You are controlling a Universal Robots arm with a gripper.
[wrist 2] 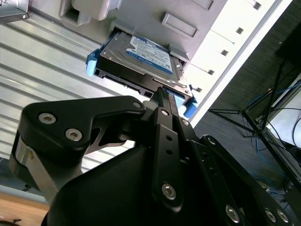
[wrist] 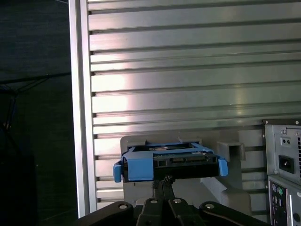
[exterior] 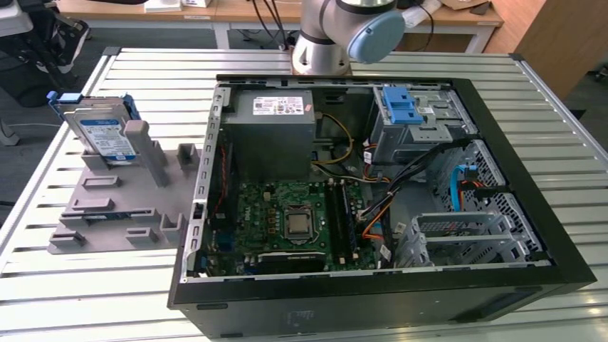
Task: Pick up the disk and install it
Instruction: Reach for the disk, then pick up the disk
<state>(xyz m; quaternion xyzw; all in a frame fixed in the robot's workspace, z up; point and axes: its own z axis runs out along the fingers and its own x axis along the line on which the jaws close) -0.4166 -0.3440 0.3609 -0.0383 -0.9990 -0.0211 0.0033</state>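
Silver-grey and framed in bright blue plastic, the disk (exterior: pixel 102 132) stood on edge, free in a slot of the grey moulded holder (exterior: pixel 114 206). The holder lay on the slatted aluminium table (exterior: pixel 76 306), just beside the open computer case (exterior: pixel 380 288) on the exterior view's left, so the disk was outside the case and not yet installed. Its white-and-blue label faced the exterior camera and carried rows of dark print, which I did not read off. In the second wrist view the same label (wrist 2: pixel 150 52) showed on the drive's broad face, with blue tabs at both ends of the frame. In both wrist views I saw the gripper (wrist 2: pixel 161 93) (wrist: pixel 162 181) with its two black fingers pressed together into a single narrow tip, pinching nothing. The tip was aimed at the disk's (wrist: pixel 169 162) near edge. Inside the case, the grey power supply box (exterior: pixel 270 135) carried a white sticker with fine print and sat above the green motherboard (exterior: pixel 285 214). A ridged blue latch piece (exterior: pixel 401 107) sat on the drive cage to its right in the exterior view. The arm's base (exterior: pixel 328 39) rose behind the case.
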